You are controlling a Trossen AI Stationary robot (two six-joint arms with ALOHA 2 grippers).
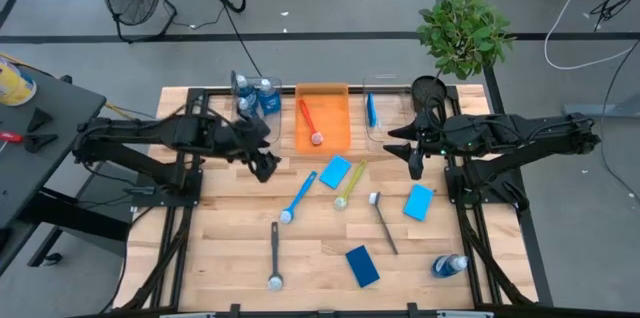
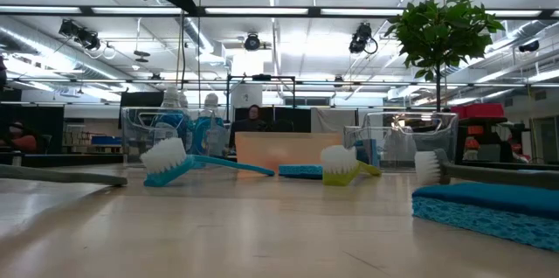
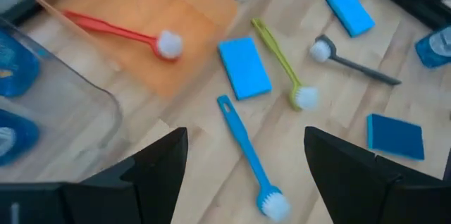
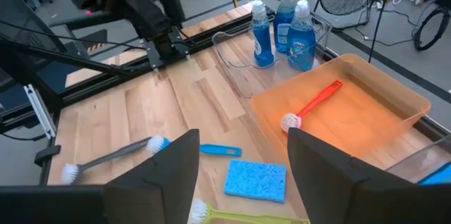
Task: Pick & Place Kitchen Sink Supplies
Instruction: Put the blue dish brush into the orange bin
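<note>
The wooden table (image 1: 230, 248) carries bins, loose brushes — blue (image 1: 298, 197), yellow-green (image 1: 350, 184) — and sponges (image 1: 363, 265).

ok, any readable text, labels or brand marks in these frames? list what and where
None readable.
Bottles in the clear bin: labels too blurred to read.
Loose bottle on the table: too small to read.
Sponges, brushes, orange bin: no markings visible.
</note>
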